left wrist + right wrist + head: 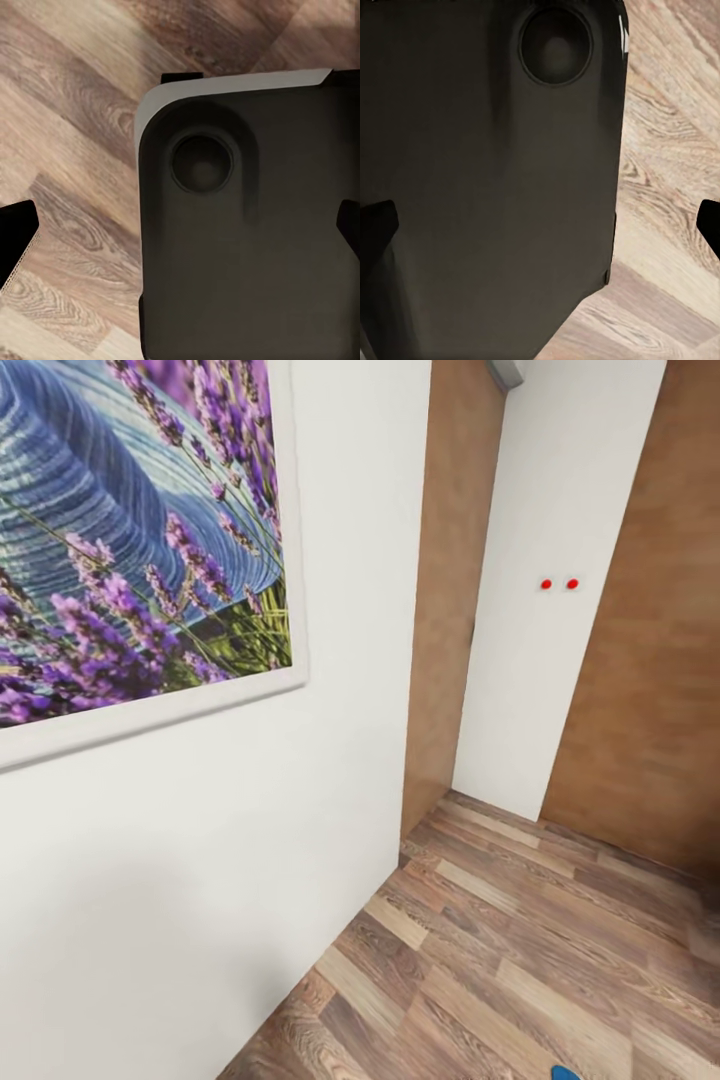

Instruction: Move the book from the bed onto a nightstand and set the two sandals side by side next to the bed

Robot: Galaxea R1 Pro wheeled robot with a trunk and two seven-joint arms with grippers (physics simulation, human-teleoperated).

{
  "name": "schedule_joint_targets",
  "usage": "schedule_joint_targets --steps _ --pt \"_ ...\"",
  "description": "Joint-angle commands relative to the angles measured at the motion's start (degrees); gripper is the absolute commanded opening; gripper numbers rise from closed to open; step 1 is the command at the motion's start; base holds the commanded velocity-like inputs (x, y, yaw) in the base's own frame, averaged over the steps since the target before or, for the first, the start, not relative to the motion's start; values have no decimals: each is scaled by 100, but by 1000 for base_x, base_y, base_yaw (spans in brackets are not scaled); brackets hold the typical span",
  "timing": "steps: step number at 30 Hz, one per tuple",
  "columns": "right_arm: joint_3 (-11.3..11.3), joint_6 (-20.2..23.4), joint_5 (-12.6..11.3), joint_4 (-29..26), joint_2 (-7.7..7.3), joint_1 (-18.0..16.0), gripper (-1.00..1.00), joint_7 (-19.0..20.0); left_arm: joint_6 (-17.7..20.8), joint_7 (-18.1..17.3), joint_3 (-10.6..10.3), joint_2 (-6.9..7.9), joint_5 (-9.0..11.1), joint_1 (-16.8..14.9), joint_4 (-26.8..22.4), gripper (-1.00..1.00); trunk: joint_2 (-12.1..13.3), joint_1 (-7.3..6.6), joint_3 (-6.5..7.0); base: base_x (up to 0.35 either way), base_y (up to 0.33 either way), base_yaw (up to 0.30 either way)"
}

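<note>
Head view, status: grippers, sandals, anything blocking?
Both grippers open, empty, over the robot's dark base. Blue sliver, maybe a sandal, at frame's bottom edge. White wall with lavender picture close ahead-left.

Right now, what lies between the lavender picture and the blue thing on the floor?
In the head view, white wall, then bare wood-plank floor.

Wall: near left, bearing a framed picture high up. Wood panel: behind the wall's right edge, running back. Second wall section: right of that panel, farther off, two small dots side by side on it. Another wood panel: far right. Plank floor: below all. Sandal: on the floor, at the near edge.
</note>
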Motion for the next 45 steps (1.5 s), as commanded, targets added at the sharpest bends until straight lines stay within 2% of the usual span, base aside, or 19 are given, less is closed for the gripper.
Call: schedule_joint_targets --steps 1,45 --pt "-6 -4 -2 1 0 -2 100 3 -20 2 -8 1 -5 -4 4 100 -2 0 -2 10 12 -278" --pt "-4 -4 -2 4 10 -2 100 3 -20 2 -13 1 -5 -1 4 100 -2 0 104 1 1 -266"
